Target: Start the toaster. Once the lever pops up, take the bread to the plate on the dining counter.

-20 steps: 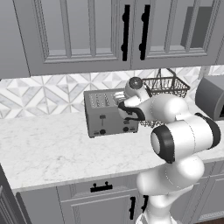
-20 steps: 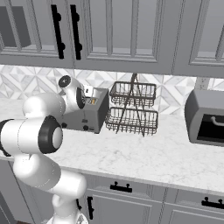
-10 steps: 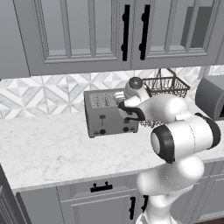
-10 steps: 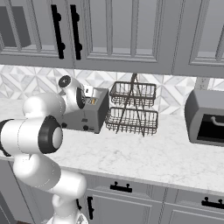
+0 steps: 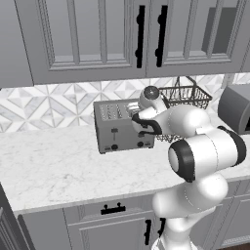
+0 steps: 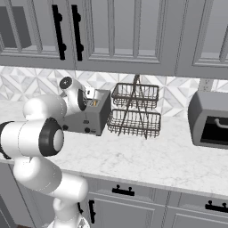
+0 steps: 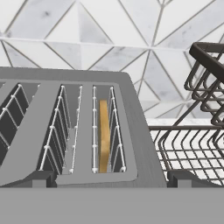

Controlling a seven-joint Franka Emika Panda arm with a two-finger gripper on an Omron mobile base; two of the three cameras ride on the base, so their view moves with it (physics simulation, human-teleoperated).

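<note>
The brushed-grey toaster (image 5: 117, 129) stands on the marble worktop against the tiled wall, also seen from the other side (image 6: 87, 119). In the hand view I look down on its top (image 7: 65, 127). The bread (image 7: 103, 135) stands on edge deep in the rightmost slot, a tan strip between the wires. My gripper (image 7: 113, 179) hovers just above the toaster's front right edge, open, its two dark tips set wide apart with nothing between them. From the left base view the hand (image 5: 140, 119) covers the toaster's right front corner. The plate and the dining counter are out of view.
A two-tier dark wire basket rack (image 6: 133, 111) stands right beside the toaster, close to the hand (image 7: 197, 131). A plain grey box appliance (image 6: 209, 119) sits farther right. Upper cabinets (image 5: 141, 34) hang overhead. Bare marble worktop (image 5: 58, 166) lies in front.
</note>
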